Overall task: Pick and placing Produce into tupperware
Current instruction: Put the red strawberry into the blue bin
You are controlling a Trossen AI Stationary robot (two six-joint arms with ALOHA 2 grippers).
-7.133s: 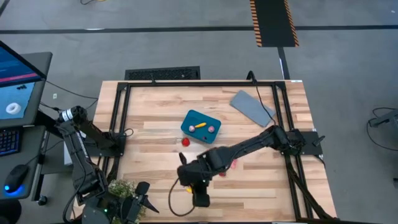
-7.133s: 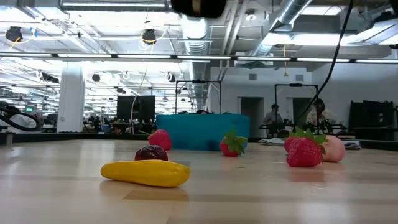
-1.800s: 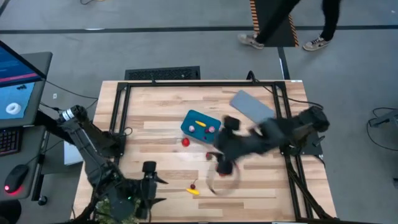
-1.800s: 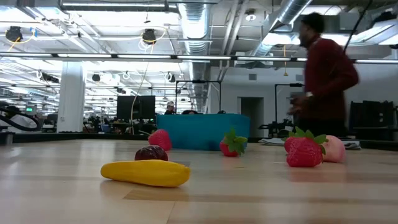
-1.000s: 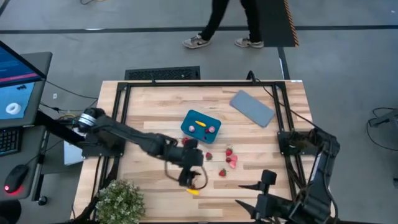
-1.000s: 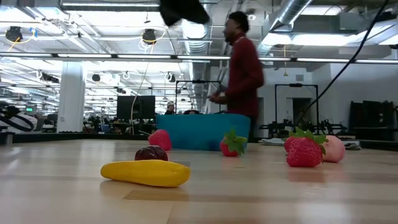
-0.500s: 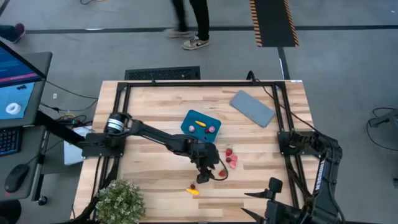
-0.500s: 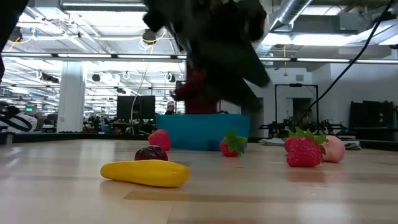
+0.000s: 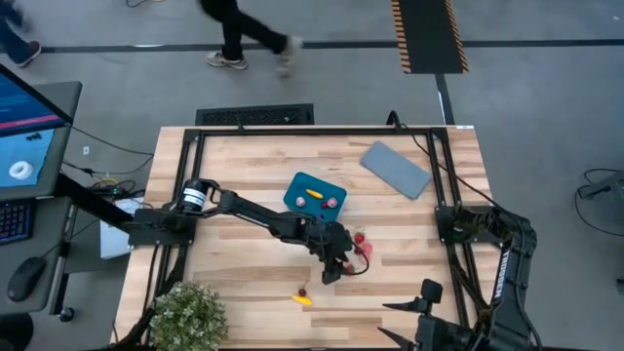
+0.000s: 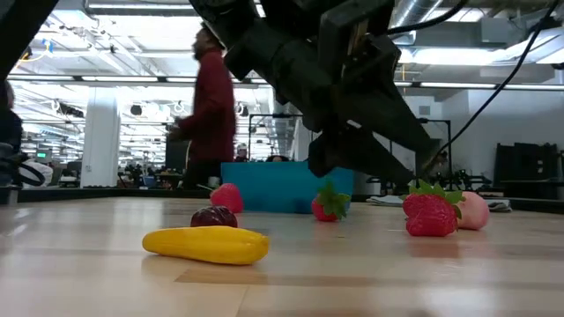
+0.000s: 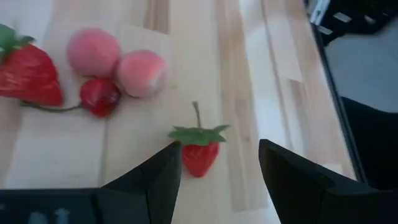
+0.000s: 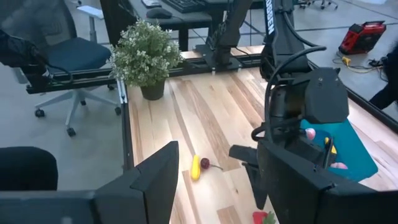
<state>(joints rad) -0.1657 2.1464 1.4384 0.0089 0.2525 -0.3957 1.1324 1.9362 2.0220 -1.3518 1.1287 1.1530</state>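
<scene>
The teal tupperware [image 9: 315,194] sits mid-table with a yellow piece and pink pieces inside. Produce lies loose to its near right: a small strawberry [image 11: 200,154], a big strawberry [image 11: 28,71], two pink fruits [image 11: 118,62] and a red cherry [image 11: 99,96]. A yellow piece [image 9: 304,301] and a dark cherry [image 9: 301,292] lie nearer the front edge. My left gripper [image 11: 221,149] is open, low over the table, its fingers either side of the small strawberry, which lies close to one finger; I cannot tell if they touch. My right gripper [image 12: 217,168] is open, raised at the near right corner.
A flat grey lid [image 9: 395,168] lies at the far right. A leafy potted plant [image 9: 190,314] stands at the near left corner. Black frame rails [image 9: 312,132] border the table. A person [image 10: 207,106] walks past beyond the far edge.
My left gripper has gone down and toward the table's right edge, from above the yellow piece to the loose fruits, and now stands low around the small strawberry. The produce has not moved. The person behind the table has walked toward the left.
</scene>
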